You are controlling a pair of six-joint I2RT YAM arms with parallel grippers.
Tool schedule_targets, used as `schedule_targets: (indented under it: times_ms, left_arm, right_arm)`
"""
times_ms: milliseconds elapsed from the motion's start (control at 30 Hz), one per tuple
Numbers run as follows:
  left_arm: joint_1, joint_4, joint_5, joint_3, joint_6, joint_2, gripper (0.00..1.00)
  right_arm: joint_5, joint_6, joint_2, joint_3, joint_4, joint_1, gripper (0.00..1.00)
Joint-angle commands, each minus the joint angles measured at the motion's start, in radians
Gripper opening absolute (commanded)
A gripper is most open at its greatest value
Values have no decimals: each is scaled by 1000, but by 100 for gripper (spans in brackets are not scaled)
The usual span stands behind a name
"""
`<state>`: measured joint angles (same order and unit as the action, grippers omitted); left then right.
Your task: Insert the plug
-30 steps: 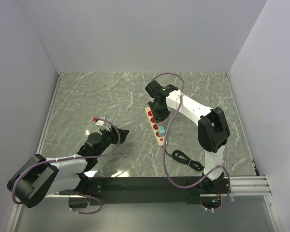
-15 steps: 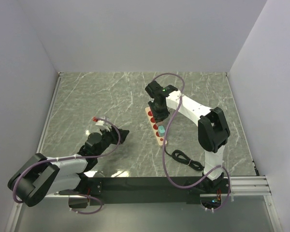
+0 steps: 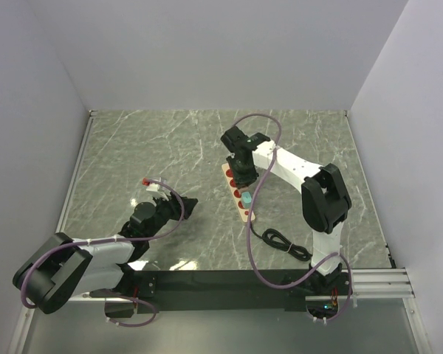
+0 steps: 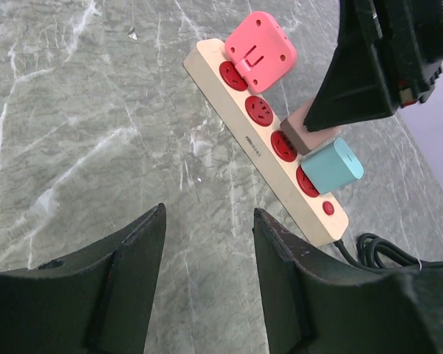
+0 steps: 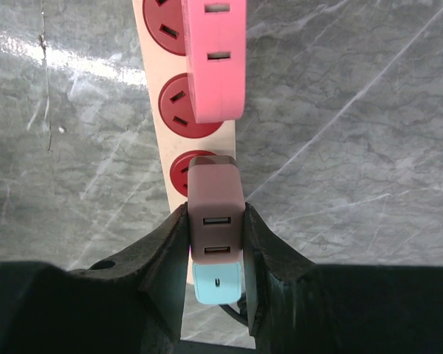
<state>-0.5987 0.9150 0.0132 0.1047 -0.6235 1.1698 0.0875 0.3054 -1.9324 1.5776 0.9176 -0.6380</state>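
Observation:
A cream power strip (image 3: 238, 193) with red sockets lies mid-table. My right gripper (image 5: 215, 221) is shut on a mauve USB plug (image 5: 215, 210), holding it over the strip's (image 5: 162, 118) third socket, with its lower end at the socket face. From the left wrist view, the mauve plug (image 4: 306, 133) leans against the strip (image 4: 251, 133); I cannot tell whether its prongs are in. A pink plug (image 5: 215, 59) sits at the far socket, and a teal plug (image 5: 217, 284) sits at the near socket. My left gripper (image 4: 209, 214) is open and empty, low over the table left of the strip.
The strip's black cable lies coiled (image 3: 280, 242) near the right arm's base, and also shows in the left wrist view (image 4: 384, 247). The strip's red switch (image 4: 328, 207) is at its near end. Grey walls enclose the marble tabletop (image 3: 155, 147).
My right gripper has stayed in place over the strip with the mauve plug. The left arm has not moved.

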Motion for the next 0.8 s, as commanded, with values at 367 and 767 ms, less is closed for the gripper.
schedule_targets:
  times_ms: [367,767]
  left_arm:
    - [4,51,-27,0,-12,4,56]
    - [5,53,-24,-2,-8,1,56]
  right_arm:
    - [52,50,4,-139,-106,-46,0]
    - [-11,81,-40,-237,-184,-69,0]
